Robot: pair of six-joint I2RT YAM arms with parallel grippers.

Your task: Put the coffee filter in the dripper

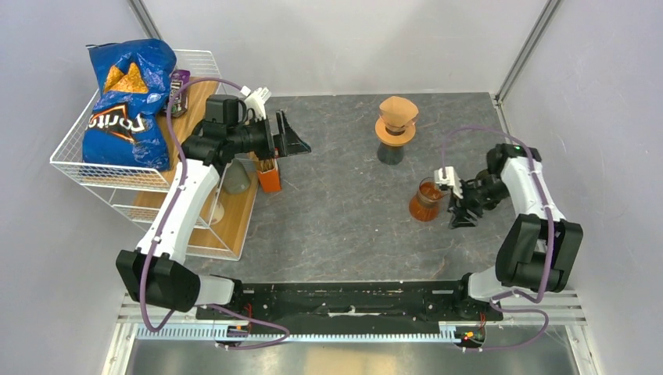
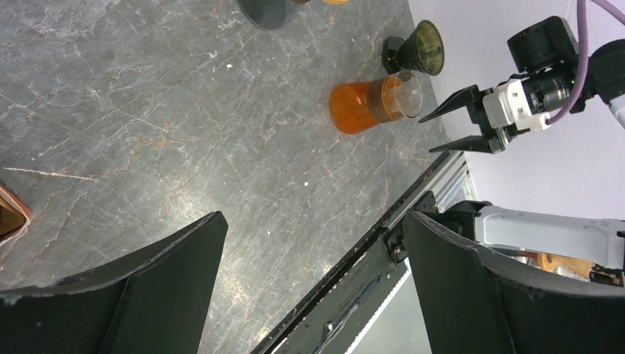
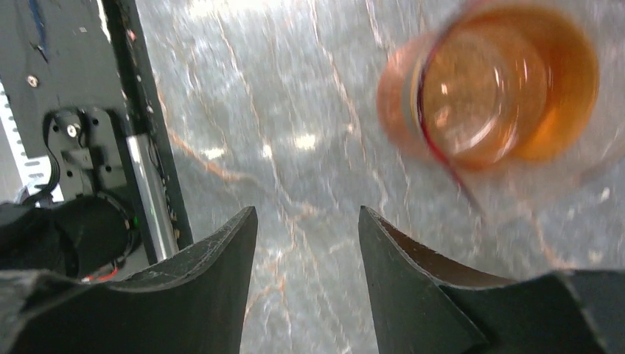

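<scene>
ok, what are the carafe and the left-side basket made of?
Carafe: likely glass, orange-tinted and glossy; see-through with bright reflections, though clear plastic is possible. Basket: thin wire, white coated, seemingly metal; open grid.

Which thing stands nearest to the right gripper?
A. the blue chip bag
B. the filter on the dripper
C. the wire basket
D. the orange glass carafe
D: in the top view the right gripper, its jaws apart and empty, is just beside the orange glass carafe.
</scene>
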